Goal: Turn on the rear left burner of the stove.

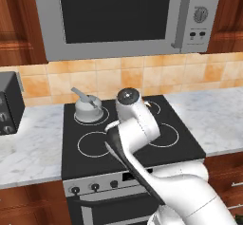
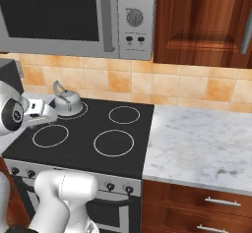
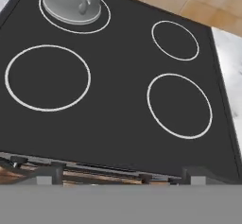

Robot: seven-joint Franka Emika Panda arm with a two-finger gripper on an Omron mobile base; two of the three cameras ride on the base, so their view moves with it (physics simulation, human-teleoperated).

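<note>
The rear left burner (image 3: 74, 23) sits at the far left corner of the stove (image 3: 118, 119), and right now we see a grey kettle (image 3: 72, 0) parked squarely on it, covering most of the ring; no red glow is visible from here. From the right base view the same kettle (image 2: 66, 102) stands on that back left ring, handle arching up, just in front of the tan tile backsplash (image 2: 147, 84). We've got four white rings on the black glass: the big front left ring (image 3: 47, 77), the big front right ring (image 3: 179, 106) and the small rear right ring (image 3: 175, 40) all bare. Down along the silver front panel the small black knobs (image 1: 94, 187) line up under the glass edge. The arm (image 1: 137, 129) arches over the middle of the cooktop in the left base view, hand looking down at the glass. The gripper's tips poke up at the bottom of the hand view, well apart, nothing between them. Overhead hangs the grey microwave (image 1: 114, 15), and marble counter (image 2: 197, 143) runs off to the right.
</note>
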